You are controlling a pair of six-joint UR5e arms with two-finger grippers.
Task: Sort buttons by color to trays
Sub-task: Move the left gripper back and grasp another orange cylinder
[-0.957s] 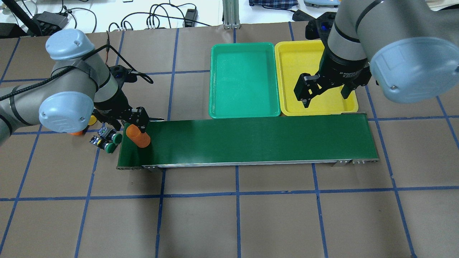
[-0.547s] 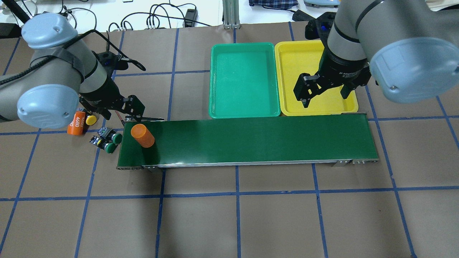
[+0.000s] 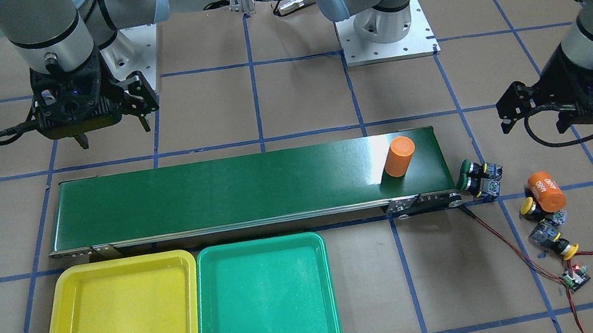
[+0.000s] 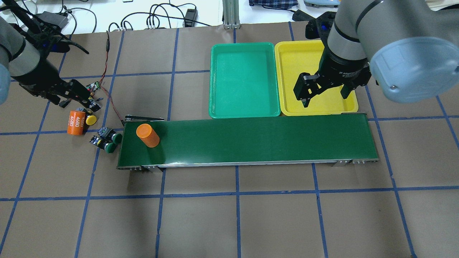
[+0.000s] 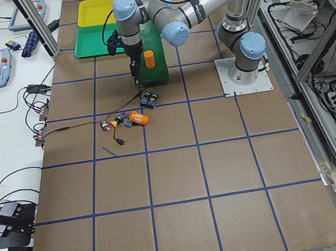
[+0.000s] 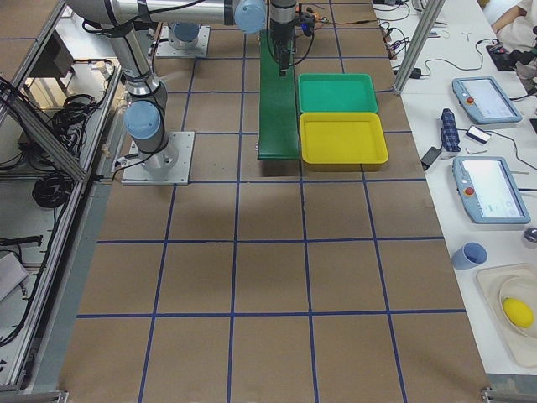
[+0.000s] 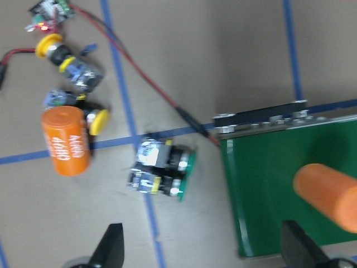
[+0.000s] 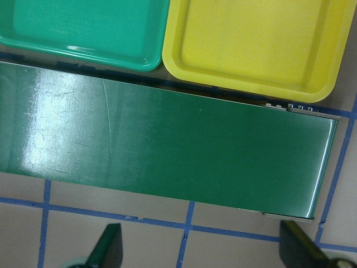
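Two green-capped buttons [image 4: 107, 140] lie side by side on the table just off the belt's left end, also in the left wrist view [image 7: 163, 167]. Two yellow-capped buttons lie farther left, one [image 4: 90, 119] beside a lying orange cylinder and one [image 3: 562, 247] near a small circuit board. My left gripper [image 4: 73, 98] is open and empty, above the green-capped buttons. My right gripper [image 4: 324, 96] is open and empty over the right part of the belt. The green tray [image 4: 244, 80] stands beside the yellow tray. Both trays hold nothing.
An orange cylinder [image 4: 147, 135] stands on the left end of the dark-green conveyor belt [image 4: 258, 141]. A second orange cylinder [image 4: 76, 122] lies on the table by the yellow buttons. A small circuit board [image 4: 94, 86] with red wires lies behind them.
My left gripper let go of the orange cylinder on the belt and moved left and back, off the belt. The cylinder drifted slightly right along the belt. The right arm has not moved.
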